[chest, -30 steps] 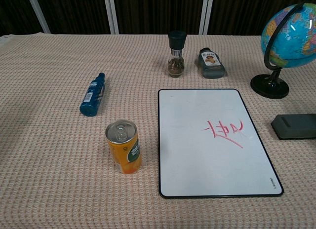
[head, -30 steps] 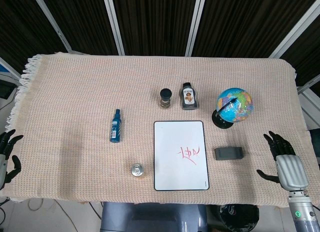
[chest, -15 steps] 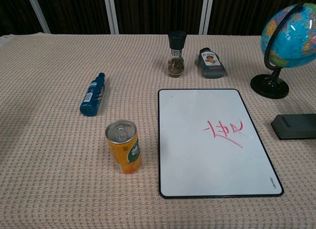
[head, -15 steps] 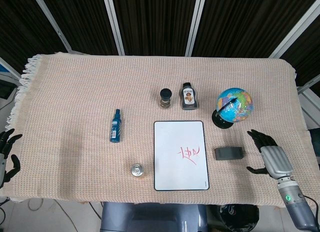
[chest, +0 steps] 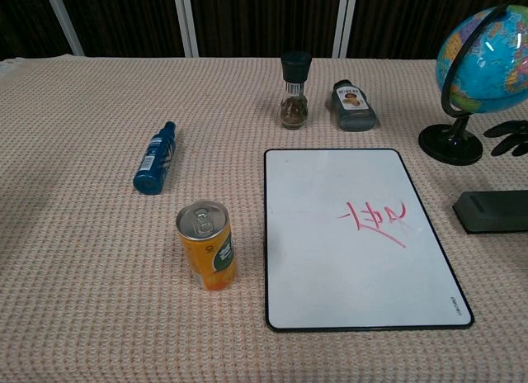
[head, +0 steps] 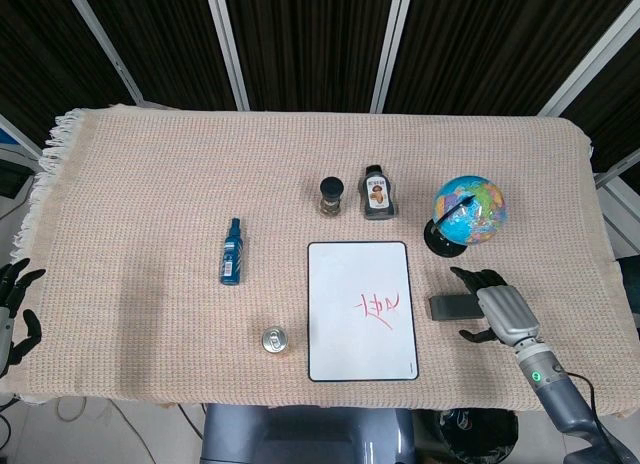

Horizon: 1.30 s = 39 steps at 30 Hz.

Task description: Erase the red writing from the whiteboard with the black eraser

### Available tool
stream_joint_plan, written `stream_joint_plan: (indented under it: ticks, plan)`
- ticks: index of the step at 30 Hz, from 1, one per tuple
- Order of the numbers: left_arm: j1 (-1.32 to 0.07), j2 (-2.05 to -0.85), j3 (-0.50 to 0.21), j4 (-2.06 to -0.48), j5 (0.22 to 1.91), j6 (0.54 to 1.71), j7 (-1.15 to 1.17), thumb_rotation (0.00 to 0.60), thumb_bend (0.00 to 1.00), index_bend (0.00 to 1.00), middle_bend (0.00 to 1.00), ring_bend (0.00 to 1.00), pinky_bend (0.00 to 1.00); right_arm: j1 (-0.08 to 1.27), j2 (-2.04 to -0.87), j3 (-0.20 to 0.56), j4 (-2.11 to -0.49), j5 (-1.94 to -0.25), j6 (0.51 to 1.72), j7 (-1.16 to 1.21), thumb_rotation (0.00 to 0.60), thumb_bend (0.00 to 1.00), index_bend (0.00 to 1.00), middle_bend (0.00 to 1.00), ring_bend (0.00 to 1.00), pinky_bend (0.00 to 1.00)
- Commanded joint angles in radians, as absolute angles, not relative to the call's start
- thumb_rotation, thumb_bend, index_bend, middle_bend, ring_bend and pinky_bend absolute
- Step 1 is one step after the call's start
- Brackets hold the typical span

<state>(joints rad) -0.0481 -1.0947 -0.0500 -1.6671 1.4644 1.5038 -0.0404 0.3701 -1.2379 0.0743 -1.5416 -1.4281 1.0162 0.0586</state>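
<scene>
The whiteboard [head: 361, 309] [chest: 360, 233] lies flat near the table's front edge, with red writing [head: 380, 305] [chest: 374, 218] on its right half. The black eraser [head: 450, 307] [chest: 491, 210] lies on the cloth just right of the board. My right hand [head: 493, 303] hovers over the eraser's right end with fingers spread and nothing in it; only its dark fingertips [chest: 509, 137] show at the right edge of the chest view. My left hand [head: 14, 306] stays at the table's far left edge, fingers apart and empty.
A globe [head: 468, 212] [chest: 483, 65] stands just behind the eraser. A pepper grinder [head: 331, 195] and a small brown bottle [head: 377, 192] stand behind the board. An orange can [chest: 207, 243] stands left of it, and a blue bottle [head: 232, 250] lies further left.
My right hand has moved left from the table's right edge to above the eraser's right end. The left hand, board and eraser have not moved.
</scene>
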Motion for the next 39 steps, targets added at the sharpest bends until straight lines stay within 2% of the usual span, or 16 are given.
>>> stream_joint_plan:
  ticks: [1, 8, 23, 31, 39]
  plan:
    - [-0.048, -1.095, -0.05, -1.667, 1.463, 1.503, -0.039, 0.6, 0.74, 0.17, 0.04, 0.0, 0.0, 0.382, -1.254, 0.072, -1.534, -1.422, 1.001, 0.048, 0.6, 0.29, 0.13, 0.21, 0.19, 0.16]
    - [-0.047, -1.094, -0.05, -1.669, 1.464, 1.504, -0.037, 0.6, 0.74, 0.17, 0.04, 0.0, 0.0, 0.409, -1.299, 0.074, -1.505, -1.396, 0.971, 0.027, 0.6, 0.35, 0.21, 0.26, 0.24, 0.2]
    - [-0.049, -1.092, -0.05, -1.674, 1.455, 1.496, -0.028, 0.6, 0.74, 0.17, 0.04, 0.0, 0.0, 0.43, -1.33, 0.062, -1.445, -1.372, 0.953, 0.017, 0.6, 0.35, 0.31, 0.33, 0.3, 0.24]
    - [-0.049, -1.092, -0.05, -1.676, 1.449, 1.492, -0.021, 0.6, 0.74, 0.18, 0.04, 0.0, 0.0, 0.432, -1.341, 0.06, -1.412, -1.372, 0.961, 0.033, 0.6, 0.35, 0.4, 0.36, 0.33, 0.25]
    - [-0.048, -1.092, -0.05, -1.679, 1.445, 1.492, -0.016, 0.6, 0.74, 0.19, 0.04, 0.0, 0.0, 0.437, -1.345, 0.059, -1.397, -1.372, 0.965, 0.04, 0.6, 0.35, 0.41, 0.36, 0.33, 0.25]
